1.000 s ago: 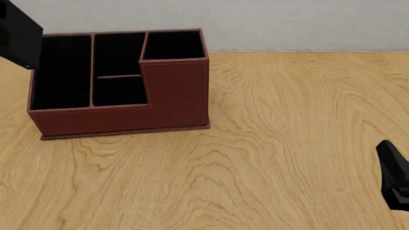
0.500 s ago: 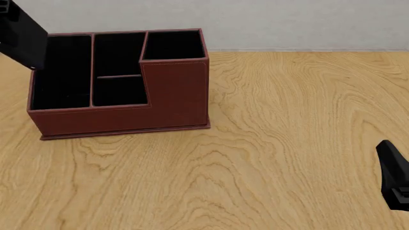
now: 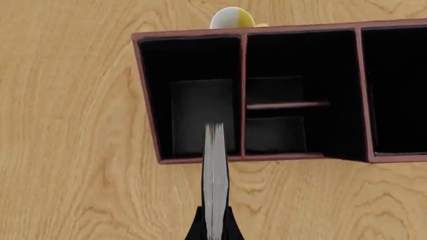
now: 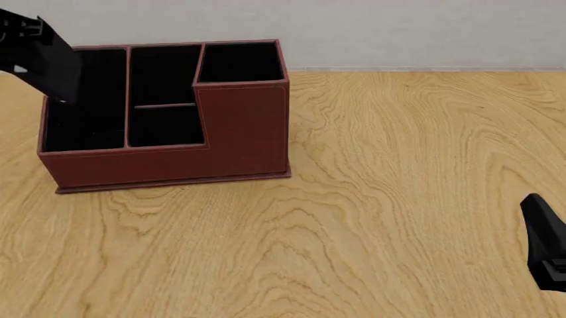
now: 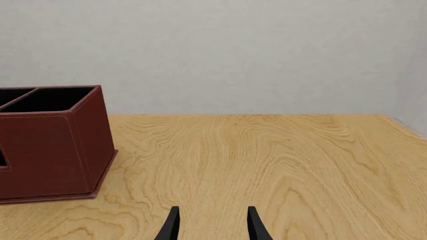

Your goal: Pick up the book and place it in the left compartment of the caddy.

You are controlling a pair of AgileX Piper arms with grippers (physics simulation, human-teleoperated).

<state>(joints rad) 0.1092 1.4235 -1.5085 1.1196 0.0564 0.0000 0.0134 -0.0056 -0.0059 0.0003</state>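
Note:
The reddish-brown caddy (image 4: 177, 162) stands at the table's back left. Its long black left compartment (image 4: 89, 106) is at the low end. My left gripper (image 3: 215, 222) is shut on the thin black book (image 4: 52, 59) and holds it tilted in the air over the caddy's left wall. In the left wrist view the book's grey-white page edge (image 3: 215, 170) points at the near rim of the left compartment (image 3: 200, 110). My right gripper (image 5: 212, 225) is open and empty, low at the table's front right (image 4: 547, 242), far from the caddy (image 5: 47, 155).
A small round yellow-white object (image 3: 232, 18) lies on the table just beyond the caddy's far wall, seen only in the left wrist view. The caddy's two short middle sections (image 4: 164, 99) and raised square section (image 4: 240, 63) look empty. A grey wall (image 4: 398, 30) backs the table.
My left gripper has carried the book rightward and a little down, from beyond the caddy's left wall to over that wall. The right arm has not moved.

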